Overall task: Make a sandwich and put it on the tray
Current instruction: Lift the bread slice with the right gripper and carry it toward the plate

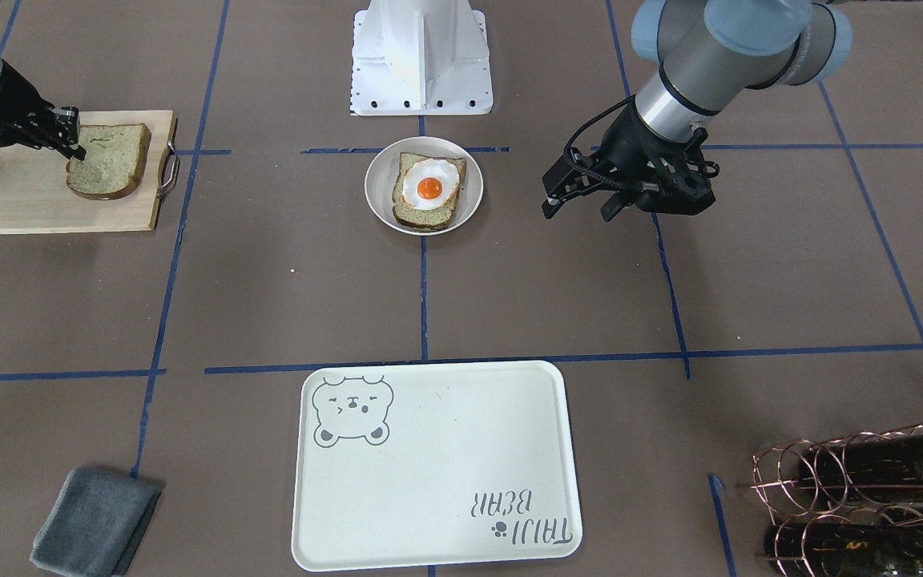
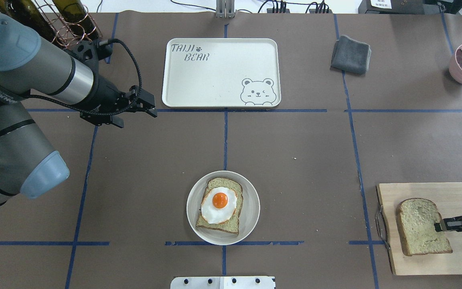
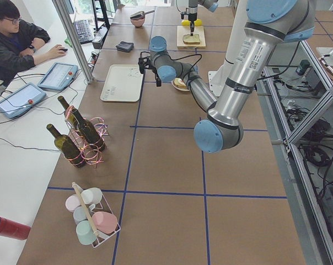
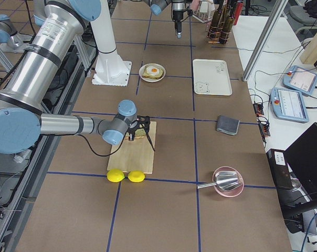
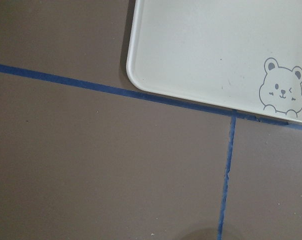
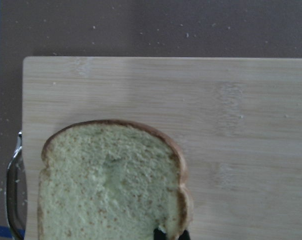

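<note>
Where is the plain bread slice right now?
The plain bread slice lies on the wooden board at the overhead view's lower right, the right gripper pinching its edge.

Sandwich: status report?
Left gripper open, empty, hovering. Right gripper shut on slice edge, on board. Egg on other slice in dish; tray bare. Nothing between board and dish.

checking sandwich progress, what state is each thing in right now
board slice, on the wooden board, edge pinched by right gripper
dish slice, in the round dish, under the egg
egg, on top of dish slice, yolk up
tray, no food on it
left gripper, open, holding nothing
right gripper, shut on board slice
cloth, folded
</note>
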